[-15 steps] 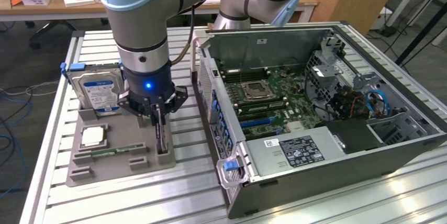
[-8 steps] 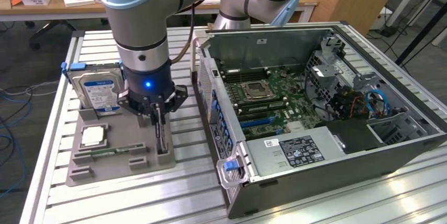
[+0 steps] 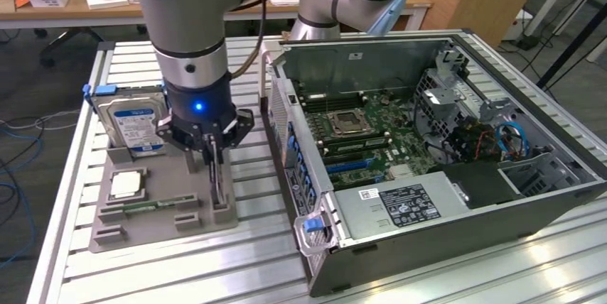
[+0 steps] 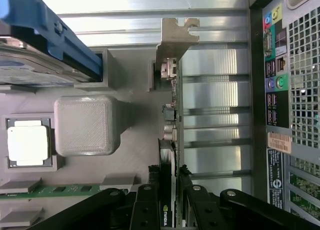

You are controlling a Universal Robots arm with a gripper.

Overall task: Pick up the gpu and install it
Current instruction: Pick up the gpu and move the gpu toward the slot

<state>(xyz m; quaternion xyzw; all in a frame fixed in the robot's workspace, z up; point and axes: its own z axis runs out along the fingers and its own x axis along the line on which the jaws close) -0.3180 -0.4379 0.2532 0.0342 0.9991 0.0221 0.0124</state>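
The gpu point(image 3: 220, 180) stands on its edge in a slot along the grey holder tray point(image 3: 156, 229), on the side nearest the computer case. My gripper point(image 3: 213, 149) points straight down over it. In the wrist view the thin dark gpu point(image 4: 170, 115) runs away from me to its silvery end bracket point(image 4: 174, 40). My gripper point(image 4: 168, 182) has one black finger point(image 4: 146, 200) on each side of the card, pressed against it. The card's lower edge still sits in the holder.
The open computer case point(image 3: 531, 197) lies on the exterior view's right, its motherboard point(image 3: 374, 130) facing up. On the holder tray are a blue-labelled hard drive point(image 3: 133, 116), a processor chip point(image 3: 126, 183) and a green memory stick point(image 3: 152, 206). Everything rests on a slatted aluminium table point(image 3: 246, 268).
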